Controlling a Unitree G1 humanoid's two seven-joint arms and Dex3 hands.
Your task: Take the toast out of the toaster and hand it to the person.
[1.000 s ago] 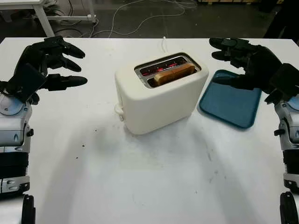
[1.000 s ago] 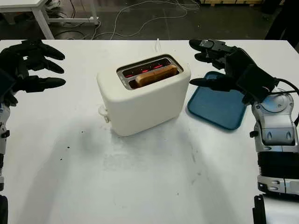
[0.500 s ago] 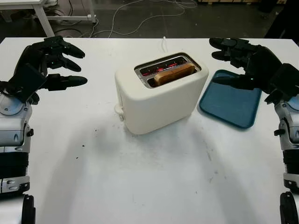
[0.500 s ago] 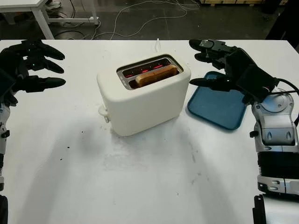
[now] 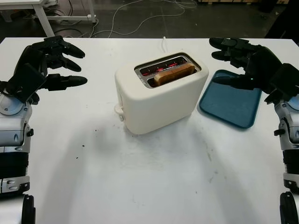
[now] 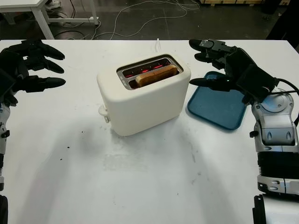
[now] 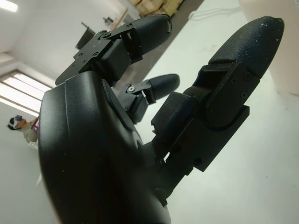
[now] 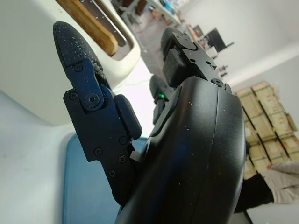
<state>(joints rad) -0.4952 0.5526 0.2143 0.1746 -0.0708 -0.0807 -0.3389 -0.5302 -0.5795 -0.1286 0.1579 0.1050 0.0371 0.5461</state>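
Both hands [image 5: 51, 63] [image 5: 243, 60] unmoved, toast [image 5: 174, 73] unchanged

Beyond the white desk [image 5: 140, 186] lies a dark floor [image 5: 187, 21] strewn with white cables [image 5: 135, 11]; stacked cardboard boxes [image 8: 268, 126] stand against a wall.

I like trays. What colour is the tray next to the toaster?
The tray is dark blue-teal. It shows best in the left eye view.

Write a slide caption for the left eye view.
Both open hands, left hand and right hand, flank a toaster holding toast; blue tray alongside.
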